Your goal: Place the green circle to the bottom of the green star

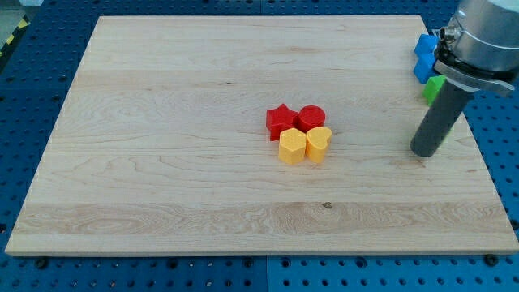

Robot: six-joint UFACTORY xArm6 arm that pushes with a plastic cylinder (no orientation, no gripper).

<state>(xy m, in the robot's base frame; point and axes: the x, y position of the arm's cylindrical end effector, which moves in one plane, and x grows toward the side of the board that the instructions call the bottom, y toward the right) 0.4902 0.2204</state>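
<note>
Only one green block [433, 88] shows clearly, at the board's right edge, mostly hidden behind the rod, so I cannot tell its shape. Only a sliver of a second green block is visible, at the rod's right side. My tip [423, 152] rests on the board near the right edge, just below that green block. The dark rod rises from the tip to the arm's grey body at the view's top right.
Two blue blocks [425, 44] [422, 69] sit just above the clearer green one, partly hidden by the arm. In the middle of the wooden board [162, 162], a red star [280, 122], a red circle [311, 118], a yellow block [292, 147] and a yellow heart [318, 143] are clustered and touching.
</note>
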